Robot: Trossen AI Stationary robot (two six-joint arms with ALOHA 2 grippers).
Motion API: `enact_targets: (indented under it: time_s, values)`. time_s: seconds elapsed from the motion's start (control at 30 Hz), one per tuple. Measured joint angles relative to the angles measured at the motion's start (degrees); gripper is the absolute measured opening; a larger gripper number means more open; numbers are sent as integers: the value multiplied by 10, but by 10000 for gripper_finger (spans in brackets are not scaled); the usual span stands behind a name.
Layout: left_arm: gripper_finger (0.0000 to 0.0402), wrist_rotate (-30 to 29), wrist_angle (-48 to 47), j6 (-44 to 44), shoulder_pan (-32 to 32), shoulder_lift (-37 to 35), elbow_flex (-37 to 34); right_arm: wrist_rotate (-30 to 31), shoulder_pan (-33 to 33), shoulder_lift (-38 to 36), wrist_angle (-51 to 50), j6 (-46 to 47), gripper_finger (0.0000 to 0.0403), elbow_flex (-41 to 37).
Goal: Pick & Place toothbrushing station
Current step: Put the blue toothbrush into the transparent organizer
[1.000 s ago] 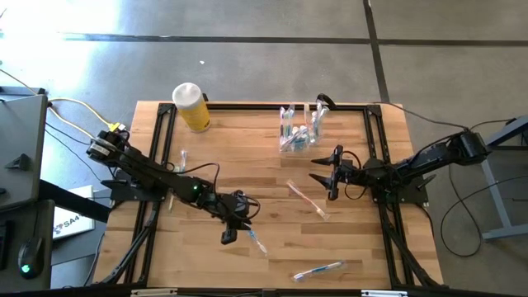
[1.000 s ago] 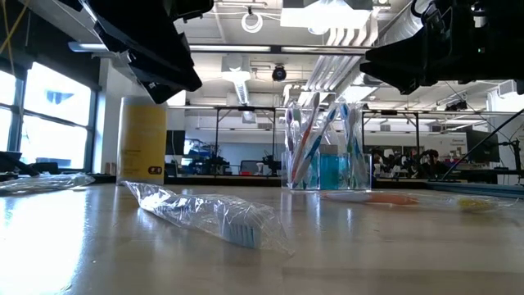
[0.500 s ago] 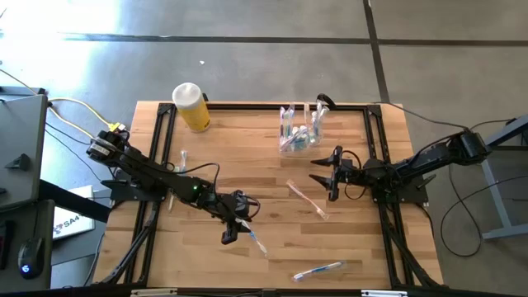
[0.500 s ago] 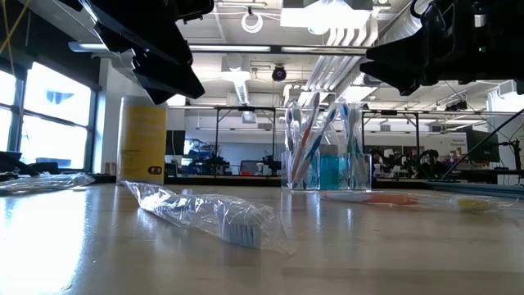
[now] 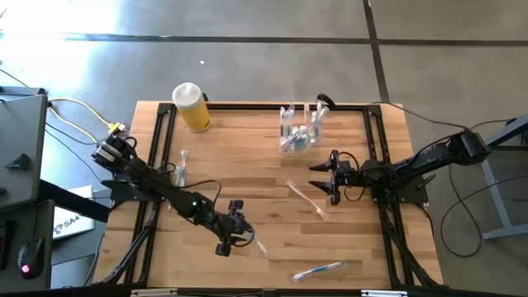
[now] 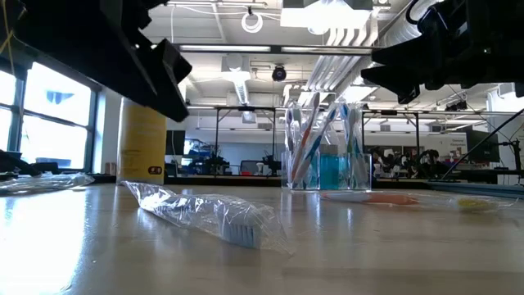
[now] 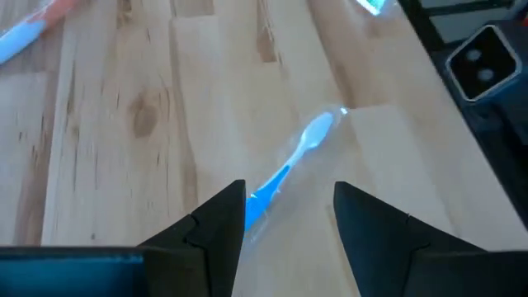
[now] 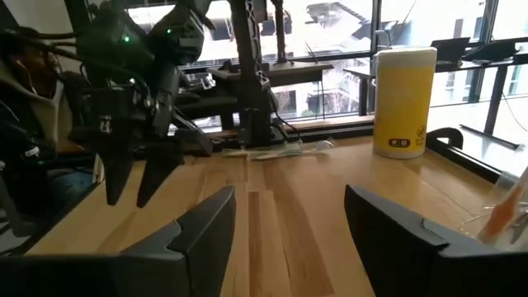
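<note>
A blue toothbrush in a clear wrapper [image 7: 299,153] lies flat on the wooden table, near its front middle [image 5: 257,242]; it also shows in the low view [image 6: 221,220]. My left gripper [image 7: 289,216] is open well above the brush, not touching [image 5: 231,233]. A clear cup [image 5: 299,132] with several toothbrushes stands at the far middle [image 6: 323,160]. My right gripper [image 5: 324,176] is open and empty, right of centre, near the cup.
A yellow cylinder with a white top [image 5: 190,106] stands at the far left [image 8: 404,99]. More wrapped brushes lie loose: a pink one [image 5: 307,199] at centre right, a teal one [image 5: 318,270] near the front edge, one [image 5: 180,163] at the left.
My left gripper has moved toward the table's near edge and gone lower, closing in on the blue wrapped toothbrush, still open. The toothbrush has stayed where it was.
</note>
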Motion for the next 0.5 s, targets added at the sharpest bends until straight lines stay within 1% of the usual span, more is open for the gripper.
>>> enact_targets:
  time_s: [0.17,0.27,0.33,0.4,0.5]
  values:
    - [179,-8,2,5,1,35,0,2,0,0,2,0,220,0]
    - [179,-50,3,5,1,48,0,2,0,0,2,0,220,0]
    - [179,-66,1,6,1,55,0,2,0,0,2,2,220,0]
    - [179,-65,2,16,2,60,0,2,0,0,2,8,220,0]
    - [179,-44,6,22,1,61,0,2,0,0,2,9,220,0]
